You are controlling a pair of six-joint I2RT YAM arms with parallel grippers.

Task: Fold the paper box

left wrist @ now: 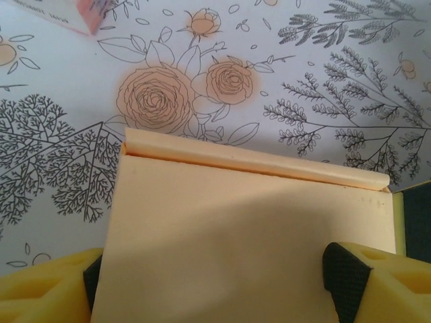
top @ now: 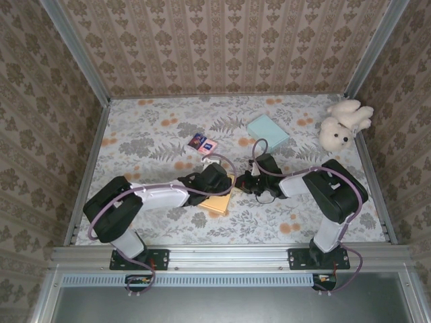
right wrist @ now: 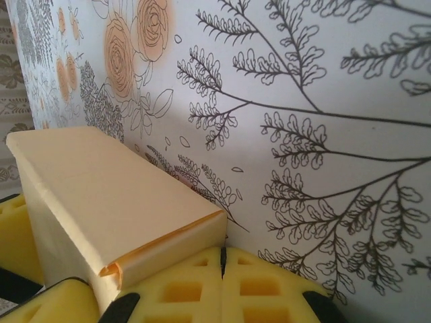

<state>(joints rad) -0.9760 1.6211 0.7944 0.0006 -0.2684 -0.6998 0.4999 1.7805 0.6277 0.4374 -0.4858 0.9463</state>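
Note:
The pale orange paper box (top: pixel 221 200) lies flat on the flowered table between the two arms. My left gripper (top: pixel 217 180) hangs over it, open. In the left wrist view the box (left wrist: pixel 242 222) reaches from one yellow finger to the other, with a folded flap along its far edge; my left gripper (left wrist: pixel 219 282) straddles it, and whether the pads touch it is unclear. My right gripper (top: pixel 244 183) is shut with nothing between its fingers. In the right wrist view its closed tips (right wrist: pixel 222 262) press against the folded end of the box (right wrist: pixel 108 195).
A teal flat box (top: pixel 267 129) lies at the back right. A white plush dog (top: pixel 343 123) sits at the right wall. A small pink and blue packet (top: pixel 204 144) lies behind the paper box, its corner (left wrist: pixel 67 13) visible from the left wrist. Papered walls enclose the table.

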